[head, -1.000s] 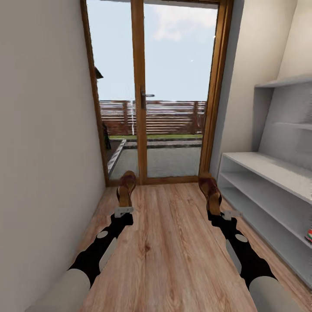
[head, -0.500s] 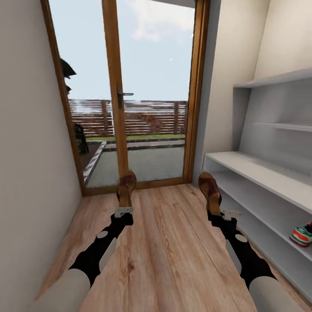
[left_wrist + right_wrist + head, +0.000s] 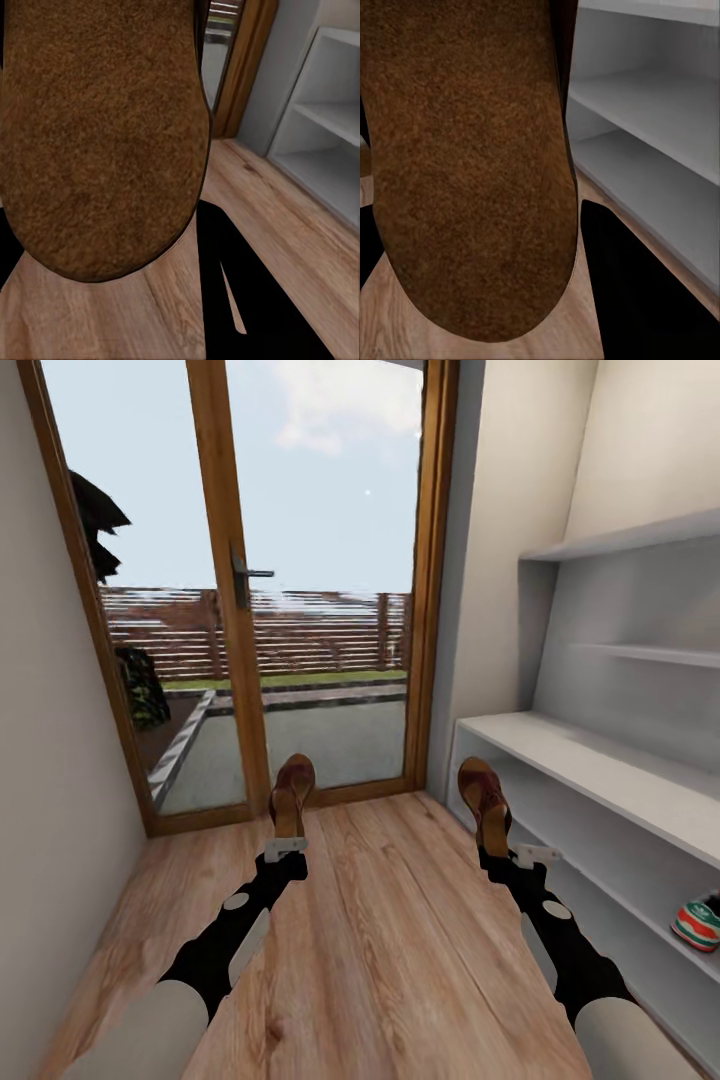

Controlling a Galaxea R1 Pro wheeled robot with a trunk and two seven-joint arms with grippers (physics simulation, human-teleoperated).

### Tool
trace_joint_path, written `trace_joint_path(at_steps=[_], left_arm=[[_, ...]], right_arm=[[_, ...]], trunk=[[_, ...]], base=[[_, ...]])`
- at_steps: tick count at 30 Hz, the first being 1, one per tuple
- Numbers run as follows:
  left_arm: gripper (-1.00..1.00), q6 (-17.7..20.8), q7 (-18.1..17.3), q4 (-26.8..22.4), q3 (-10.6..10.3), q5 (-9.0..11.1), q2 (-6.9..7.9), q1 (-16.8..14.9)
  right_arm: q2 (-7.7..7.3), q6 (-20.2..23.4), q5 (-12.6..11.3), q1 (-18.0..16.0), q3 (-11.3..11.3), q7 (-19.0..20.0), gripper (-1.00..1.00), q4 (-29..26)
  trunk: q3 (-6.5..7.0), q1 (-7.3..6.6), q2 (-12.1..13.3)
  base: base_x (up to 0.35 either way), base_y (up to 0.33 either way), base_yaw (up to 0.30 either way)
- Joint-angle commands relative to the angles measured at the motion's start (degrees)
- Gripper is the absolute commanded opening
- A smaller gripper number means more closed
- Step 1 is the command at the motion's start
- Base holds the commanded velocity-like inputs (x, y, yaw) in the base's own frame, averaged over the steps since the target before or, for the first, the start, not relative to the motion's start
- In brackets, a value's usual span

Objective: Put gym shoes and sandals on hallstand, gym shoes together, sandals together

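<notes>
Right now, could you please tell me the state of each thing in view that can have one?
Left gripper: shut on the left sandal, held off the floor.
Right gripper: shut on the right sandal, also lifted.
Gym shoe: resting on a hallstand shelf.
Glass door: closed.

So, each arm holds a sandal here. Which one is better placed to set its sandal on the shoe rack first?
Likely the right. The right pincer holds its sandal close beside the shoe rack, which runs along the robot's right. The left pincer and its sandal sit across the floor, farther from the rack.
</notes>
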Motion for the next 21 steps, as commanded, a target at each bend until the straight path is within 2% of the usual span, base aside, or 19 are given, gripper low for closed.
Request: trace_joint_path(at_steps=[1,13,21], left_arm=[[-1.00,-0.1,-0.1,0.0,-0.1,0.4,0.02,0.0],[-1.00,-0.1,-0.1,0.0,-0.1,0.5,0.06,0.0],[-1.00,-0.1,-0.1,0.0,0.0,0.5,0.08,0.0]], right_arm=[[0.00,-0.2,-0.4,0.0,0.0,0.2,-1.00,0.0],[0.01,-0.2,-0.4,0.0,0.0,0.2,-1.00,0.0],[0.00,-0.2,-0.4,0.0,0.0,0.2,-1.00,0.0]], trunk=[[-0.06,0.02,0.0],[-0.06,0.02,0.0],[-0.06,0.02,0.0]], base=[[0.347,0.075,-0.006],[0.340,0.111,-0.015],[0.295,0.190,-0.211]])
